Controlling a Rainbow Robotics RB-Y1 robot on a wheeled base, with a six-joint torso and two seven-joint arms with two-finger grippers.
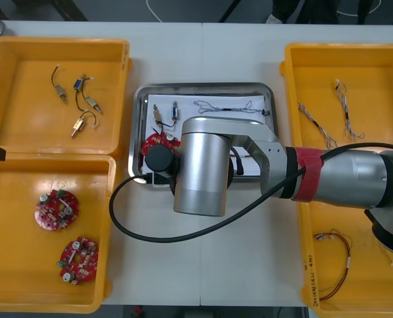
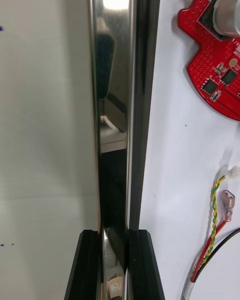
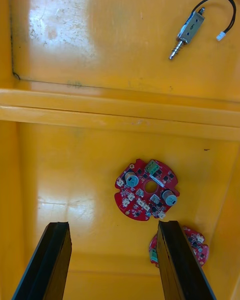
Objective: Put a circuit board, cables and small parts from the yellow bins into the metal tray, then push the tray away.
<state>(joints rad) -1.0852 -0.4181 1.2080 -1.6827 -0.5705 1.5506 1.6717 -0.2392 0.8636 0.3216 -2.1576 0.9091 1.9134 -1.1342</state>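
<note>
Right gripper (image 2: 116, 236): clamped on the rim of the metal tray (image 2: 112, 80), rim pinched between both fingers | circuit board (image 2: 215, 55) and red and yellow cable (image 2: 212, 220) seen inside the tray, beside the inner finger | Left gripper (image 3: 112, 225): fingers spread apart above a yellow bin (image 3: 75, 155), a second board (image 3: 146, 189) seen just ahead between the fingertips.

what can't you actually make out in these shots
Front view: the right arm covers the near half of the metal tray and part of its circuit board.
Right wrist view: the right gripper is shut on the tray's rim; the red and yellow cable is cut off by the edge.
Left wrist view: a finger of the open left gripper hides part of the second board.
</note>
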